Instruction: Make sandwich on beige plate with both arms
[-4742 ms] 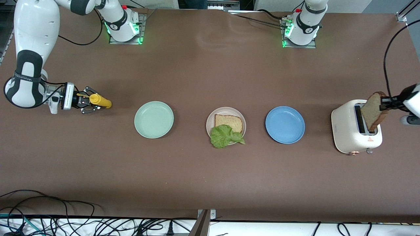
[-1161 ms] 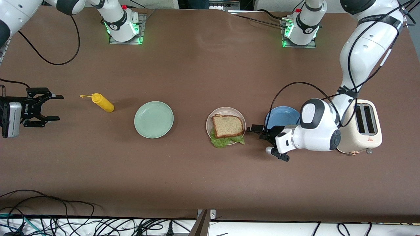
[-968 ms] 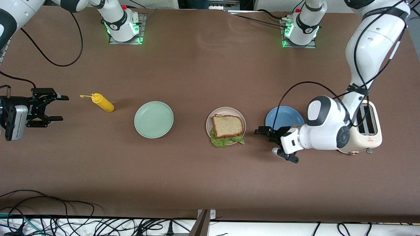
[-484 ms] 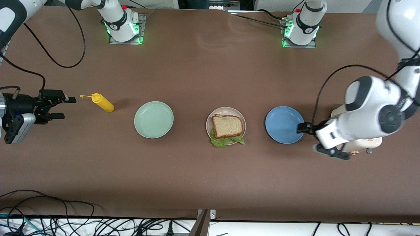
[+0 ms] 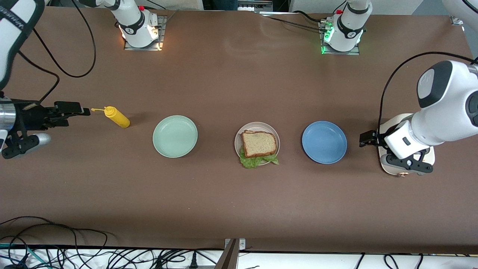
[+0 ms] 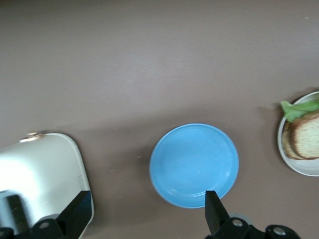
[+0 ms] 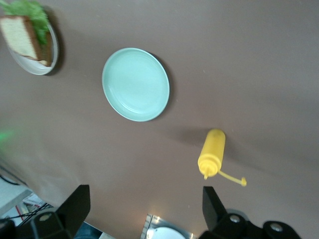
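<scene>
table point(image 5: 239, 201): brown matte top; the wide strip nearest the front camera lies bare, and so does the broad band between the row of plates and the arm bases.
beige plate point(image 5: 275, 135): round, shallow, raised rim, at the middle of the row, well apart from its neighbours.
sandwich point(image 5: 259, 144): on the beige plate; square tan slice with dark crust on top, a second slice's edge peeking out under it, ruffled green lettuce point(image 5: 255, 161) spilling over the rim toward the front camera.
mint-green plate point(image 5: 175, 136): smooth, empty, toward the right arm's end of the sandwich.
blue plate point(image 5: 324, 142): smooth, empty, toward the left arm's end of the sandwich.
mustard bottle point(image 5: 116, 117): yellow squeeze bottle standing upright, thin nozzle pointing at the right gripper, near the mint-green plate.
toaster point(image 5: 388, 163): glossy cream, rounded corners, at the left arm's end, mostly covered by the arm above it.
right gripper point(image 5: 73, 112): raised over the table edge at the right arm's end, just beside the bottle's nozzle; fingers spread, holding nothing.
left gripper point(image 5: 368, 138): over the gap between blue plate and toaster; fingers spread wide, empty.
cables point(image 5: 74, 254): black tangle along the edge below the table nearest the front camera.
</scene>
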`<control>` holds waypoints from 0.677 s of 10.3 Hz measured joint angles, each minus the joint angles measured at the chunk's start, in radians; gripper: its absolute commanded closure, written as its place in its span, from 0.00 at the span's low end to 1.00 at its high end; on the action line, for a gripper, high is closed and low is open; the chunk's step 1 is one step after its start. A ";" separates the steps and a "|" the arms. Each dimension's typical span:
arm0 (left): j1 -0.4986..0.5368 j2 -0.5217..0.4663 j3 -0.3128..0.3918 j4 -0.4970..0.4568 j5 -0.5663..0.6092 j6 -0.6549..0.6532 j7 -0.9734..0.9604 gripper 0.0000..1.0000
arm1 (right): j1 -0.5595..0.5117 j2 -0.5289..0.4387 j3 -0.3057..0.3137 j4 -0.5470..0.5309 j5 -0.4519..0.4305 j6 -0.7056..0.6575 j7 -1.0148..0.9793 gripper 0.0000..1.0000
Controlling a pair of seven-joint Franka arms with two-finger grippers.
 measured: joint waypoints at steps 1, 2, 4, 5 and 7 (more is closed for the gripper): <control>-0.071 -0.050 0.092 -0.010 -0.001 -0.003 0.000 0.00 | -0.036 -0.050 0.152 0.002 -0.147 0.025 0.094 0.00; -0.143 -0.105 0.170 -0.024 -0.020 -0.004 -0.001 0.00 | -0.085 -0.093 0.301 0.003 -0.283 0.041 0.167 0.00; -0.277 -0.225 0.324 -0.067 -0.141 -0.010 -0.007 0.00 | -0.181 -0.147 0.516 -0.018 -0.457 0.083 0.271 0.00; -0.308 -0.289 0.361 -0.107 -0.168 -0.011 -0.007 0.00 | -0.214 -0.175 0.561 -0.065 -0.486 0.129 0.295 0.00; -0.322 -0.392 0.374 -0.200 -0.161 -0.011 -0.007 0.00 | -0.257 -0.258 0.589 -0.232 -0.494 0.271 0.306 0.00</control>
